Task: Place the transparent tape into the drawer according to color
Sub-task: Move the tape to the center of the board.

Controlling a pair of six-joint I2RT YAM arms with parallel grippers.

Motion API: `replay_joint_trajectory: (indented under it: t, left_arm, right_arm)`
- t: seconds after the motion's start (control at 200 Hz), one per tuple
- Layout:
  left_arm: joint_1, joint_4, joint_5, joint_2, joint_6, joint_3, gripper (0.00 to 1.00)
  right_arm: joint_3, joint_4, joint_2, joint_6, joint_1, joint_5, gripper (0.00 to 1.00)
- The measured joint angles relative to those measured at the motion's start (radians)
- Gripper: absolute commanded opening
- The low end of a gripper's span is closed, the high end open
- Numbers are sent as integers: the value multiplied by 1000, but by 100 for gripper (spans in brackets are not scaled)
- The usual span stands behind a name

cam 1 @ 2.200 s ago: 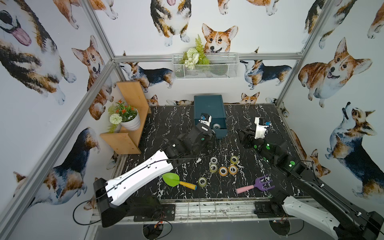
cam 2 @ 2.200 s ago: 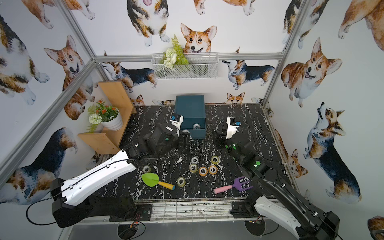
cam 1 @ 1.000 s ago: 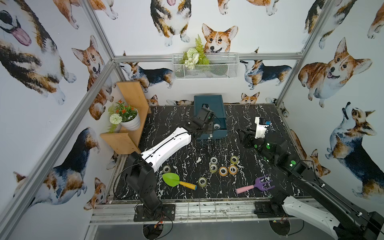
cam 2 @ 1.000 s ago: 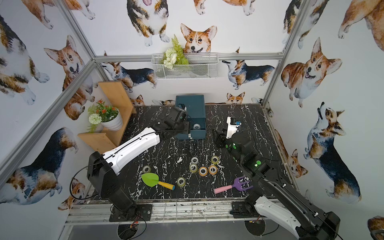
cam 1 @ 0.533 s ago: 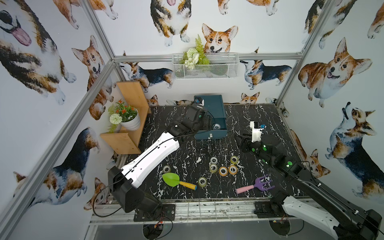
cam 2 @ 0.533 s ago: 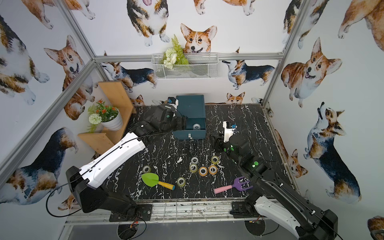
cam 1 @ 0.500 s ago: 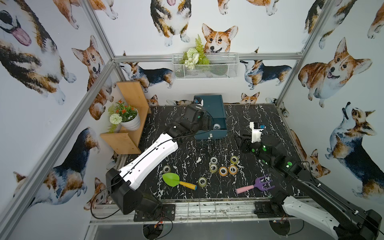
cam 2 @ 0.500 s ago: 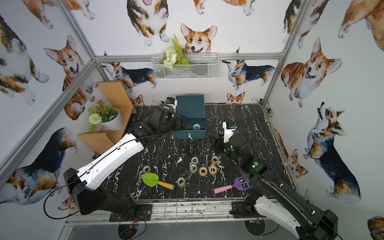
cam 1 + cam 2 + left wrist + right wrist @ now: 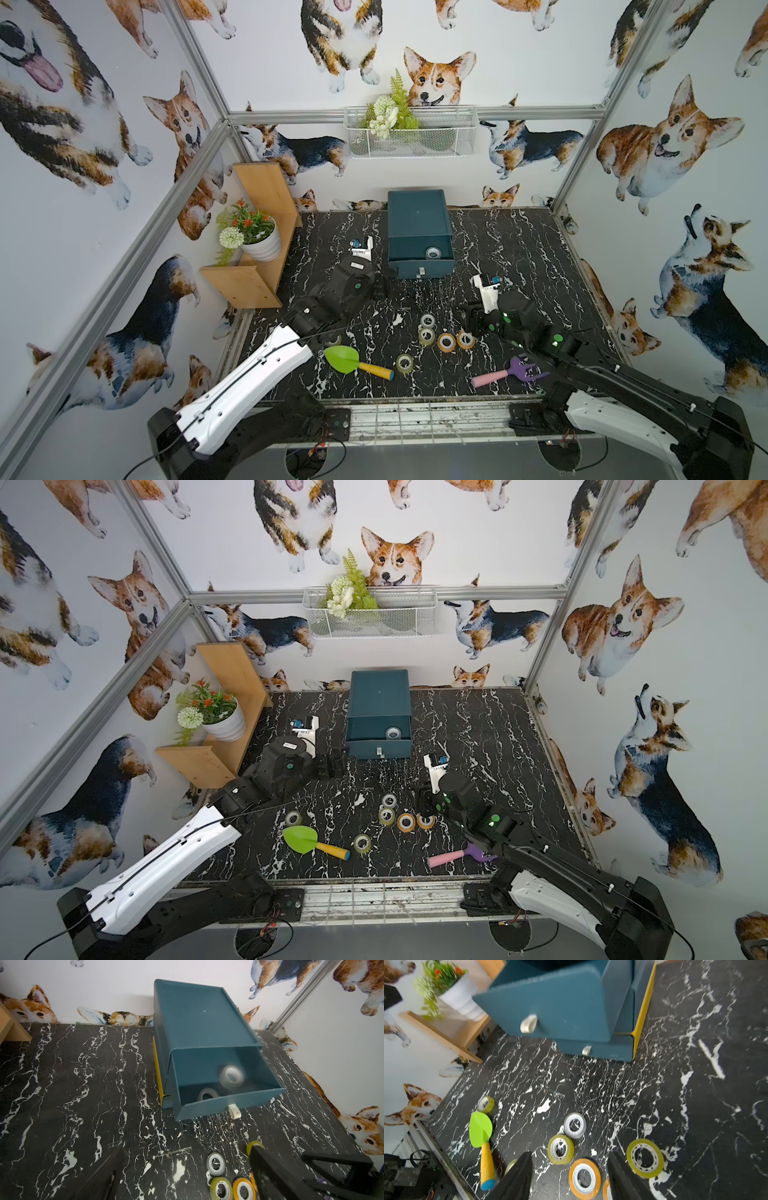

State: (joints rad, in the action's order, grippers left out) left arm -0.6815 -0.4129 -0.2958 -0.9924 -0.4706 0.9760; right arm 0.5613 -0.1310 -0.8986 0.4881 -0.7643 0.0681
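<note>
Marbled black table (image 9: 511,249): your left hand (image 9: 333,762) hangs spread and empty beside the open drawer (image 9: 419,268), with a clear roll (image 9: 433,252) inside. The next step looks like moving your right hand (image 9: 570,1157), fingers apart, to the clear roll nearest the drawer.

Teal drawer unit (image 9: 415,212): matt smooth plastic, with pale glossy pull tabs (image 9: 528,1023). Tabletop (image 9: 519,249) under it: black marble-look, white veins, slight sheen. Tape rolls (image 9: 446,341) in front of it: glossy see-through film. Shelf (image 9: 266,191) beside it: smooth light wood. Basket (image 9: 415,141) above it: white wire mesh.
</note>
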Motion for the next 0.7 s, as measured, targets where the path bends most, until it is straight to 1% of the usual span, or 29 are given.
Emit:
replay_joint_trajectory:
  t: [0.09, 0.195, 0.21, 0.22, 0.24, 0.38, 0.475, 0.611, 0.631, 0.701]
  left_arm:
    - [0, 10, -28, 51, -4, -57, 99]
    - [0, 30, -53, 87, -3, -97, 99]
    - [0, 32, -55, 90, -3, -101, 99]
    - [0, 34, -56, 93, -2, -104, 100]
    - [0, 38, -57, 97, -2, -109, 100]
    - [0, 57, -64, 113, 18, -117, 99]
    - [0, 65, -66, 121, 23, -121, 99]
    - [0, 68, -67, 134, 26, -128, 99]
    - [0, 69, -67, 135, 26, -129, 99]
    - [0, 71, -67, 139, 26, -134, 100]
  right_arm:
    - [-12, 24, -73, 0, -30, 3, 62]
    - [-14, 68, -199, 0, -62, 11, 62]
    - [-14, 78, -224, -1, -70, 15, 62]
    - [-13, 83, -237, 0, -74, 16, 65]
    - [-11, 91, -262, -1, -82, 16, 66]
    - [29, 135, -431, -5, -131, 61, 67]
    - [56, 181, -514, -1, -132, 112, 65]
    - [92, 210, -589, 7, -134, 186, 64]
    - [100, 211, -600, 8, -134, 198, 60]
    - [119, 212, -636, 11, -134, 226, 59]
